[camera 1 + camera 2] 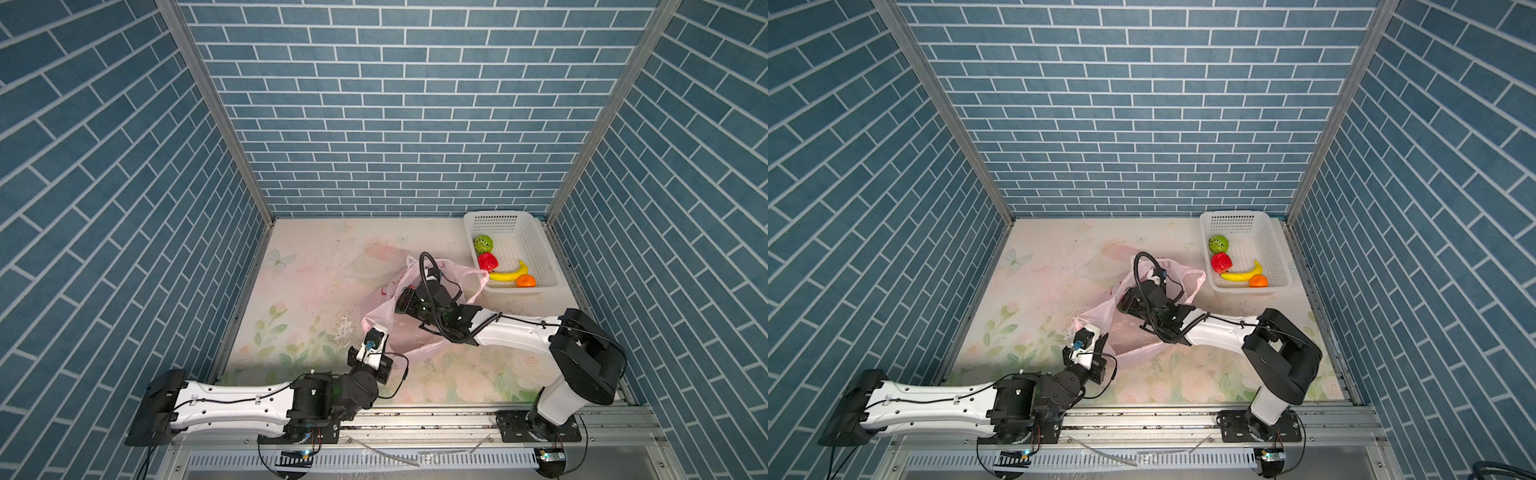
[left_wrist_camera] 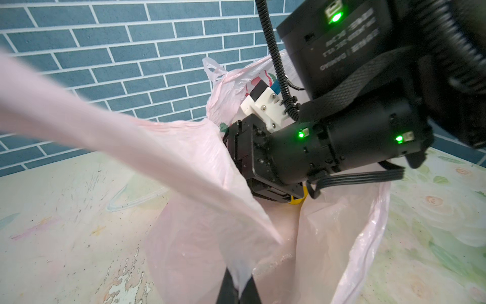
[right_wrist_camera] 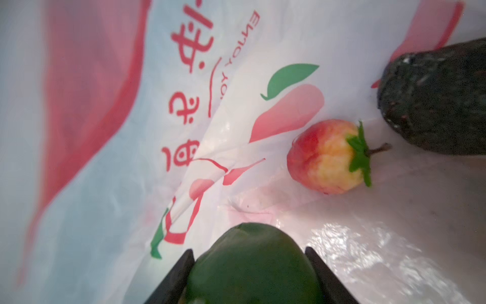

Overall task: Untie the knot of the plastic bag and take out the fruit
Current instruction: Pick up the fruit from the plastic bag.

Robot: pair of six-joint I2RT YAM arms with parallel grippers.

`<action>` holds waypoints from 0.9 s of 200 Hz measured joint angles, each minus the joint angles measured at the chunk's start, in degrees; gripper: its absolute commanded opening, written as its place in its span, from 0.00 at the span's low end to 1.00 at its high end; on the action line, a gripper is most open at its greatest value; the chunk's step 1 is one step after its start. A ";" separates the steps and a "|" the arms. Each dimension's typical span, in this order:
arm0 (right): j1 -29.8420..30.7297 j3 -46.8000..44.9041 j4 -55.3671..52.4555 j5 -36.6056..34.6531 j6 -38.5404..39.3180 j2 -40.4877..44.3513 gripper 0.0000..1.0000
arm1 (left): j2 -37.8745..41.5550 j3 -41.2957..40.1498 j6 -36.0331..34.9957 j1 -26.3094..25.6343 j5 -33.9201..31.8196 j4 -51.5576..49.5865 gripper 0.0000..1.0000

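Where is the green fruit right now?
In the right wrist view the green fruit sits between the right tool's fingers, inside the plastic bag, with the red-and-yellow fruit and dark avocado lying beyond it.

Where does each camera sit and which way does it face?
Both top views: high in front, looking down on table, bag, basket; left arm and right arm show.
Left wrist: on the left arm, looking along the left gripper, shut on the bag's edge, toward the right arm.
Right wrist: inside the bag, looking past the right gripper, shut on a green fruit, at a red-and-yellow fruit and avocado.
Shared: top views and left wrist both show the right arm in the bag.
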State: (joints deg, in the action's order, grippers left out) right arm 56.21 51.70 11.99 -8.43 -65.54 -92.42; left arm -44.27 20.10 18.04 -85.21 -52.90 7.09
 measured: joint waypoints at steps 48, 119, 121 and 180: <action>0.52 -0.20 -12.37 -0.31 3.30 8.85 0.49 | -0.37 0.00 -0.87 0.00 -0.17 1.07 0.04; 0.52 9.86 -31.04 -0.55 11.43 18.21 0.49 | -1.31 0.02 -0.92 0.00 -1.05 1.16 0.03; 0.52 10.19 -31.34 -0.55 11.61 18.34 0.49 | -1.38 0.04 -0.92 0.00 -1.05 1.16 0.03; -3.56 21.49 -38.27 -0.11 17.90 20.44 0.49 | -2.38 0.13 -0.92 0.00 -1.03 1.53 0.03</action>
State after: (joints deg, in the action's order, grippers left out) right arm 52.64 73.19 -26.28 -8.54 -47.64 -71.99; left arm -46.65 20.23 17.12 -85.21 -53.93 8.62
